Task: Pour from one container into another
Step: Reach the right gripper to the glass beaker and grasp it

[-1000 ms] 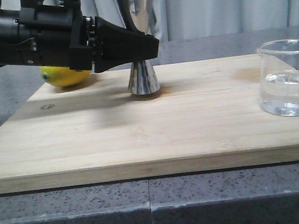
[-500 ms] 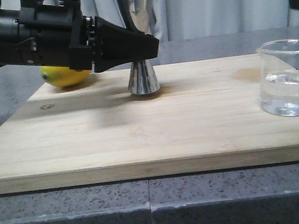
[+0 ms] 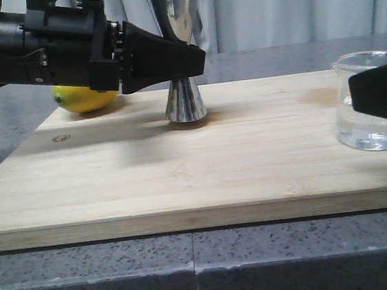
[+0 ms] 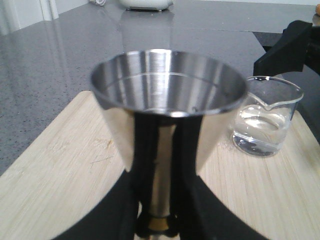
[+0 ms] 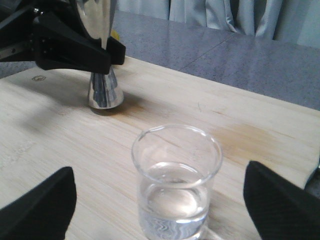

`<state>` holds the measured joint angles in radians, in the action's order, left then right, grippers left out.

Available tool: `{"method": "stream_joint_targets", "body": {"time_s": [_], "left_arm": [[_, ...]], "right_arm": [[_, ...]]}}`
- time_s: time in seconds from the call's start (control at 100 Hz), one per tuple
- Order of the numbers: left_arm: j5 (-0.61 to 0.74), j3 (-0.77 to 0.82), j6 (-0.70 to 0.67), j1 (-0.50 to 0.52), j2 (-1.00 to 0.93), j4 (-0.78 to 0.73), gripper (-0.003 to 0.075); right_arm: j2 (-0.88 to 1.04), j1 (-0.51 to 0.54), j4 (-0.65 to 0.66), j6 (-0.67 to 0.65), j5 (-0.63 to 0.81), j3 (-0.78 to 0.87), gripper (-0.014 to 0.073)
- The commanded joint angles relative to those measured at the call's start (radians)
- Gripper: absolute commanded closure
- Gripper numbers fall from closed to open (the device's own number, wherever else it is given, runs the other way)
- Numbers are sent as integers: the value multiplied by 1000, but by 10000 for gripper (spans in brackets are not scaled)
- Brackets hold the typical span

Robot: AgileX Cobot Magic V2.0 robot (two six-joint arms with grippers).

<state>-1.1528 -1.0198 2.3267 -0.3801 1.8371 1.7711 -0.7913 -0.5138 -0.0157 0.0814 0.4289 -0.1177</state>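
Jigger [image 3: 183,84]: stands upright on the wooden board [image 3: 182,167], towards its rear and left of centre in the front view; steel, hourglass-shaped, with a gold band at the narrow waist, seen low in the left wrist view.
Jigger cup: the upper cone is open to the top; its inside shows brushed metal, and whether any liquid sits in it cannot be made out.
Left gripper [image 3: 195,60]: reaches in level from the left, its black fingers [image 4: 192,150] closed around the jigger's waist, one on each side.
Beaker [image 3: 372,102]: clear glass with a pouring lip, upright at the right end of the board, well apart from the jigger; clear liquid fills roughly its lower part.
Right gripper [image 5: 157,210]: its fingers [image 5: 37,202] are spread wide, one on either side of the beaker, with bare board visible between each finger and the glass, so nothing is gripped.
Right gripper in the front view: one dark finger crosses the front of the beaker at the frame's right edge.
Lemon [image 3: 85,98]: yellow, lying at the board's rear left corner, partly hidden behind the left arm.
Board: pale bamboo, with a darker stain between the jigger and the beaker; it lies on a grey speckled table [image 3: 193,270].
Backdrop: grey curtain [image 3: 289,3] behind the table.
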Motion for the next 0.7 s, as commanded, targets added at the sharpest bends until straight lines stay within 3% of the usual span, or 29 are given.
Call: {"method": "stream_joint_targets", "body": {"time_s": [0.0,0.43,0.69], "left_arm": [[-107,-28,-1,-9,-46,81,713],[-107,-28,-1,-9,-46,81,713],[-107,-28,-1,-9,-46,81,713]], "right_arm": [[-43,1,-17,0,137,-22,-33],[-218,1,-29,0,303,-22,-31],[-293,1,-34,0,345,-22,62]]}}
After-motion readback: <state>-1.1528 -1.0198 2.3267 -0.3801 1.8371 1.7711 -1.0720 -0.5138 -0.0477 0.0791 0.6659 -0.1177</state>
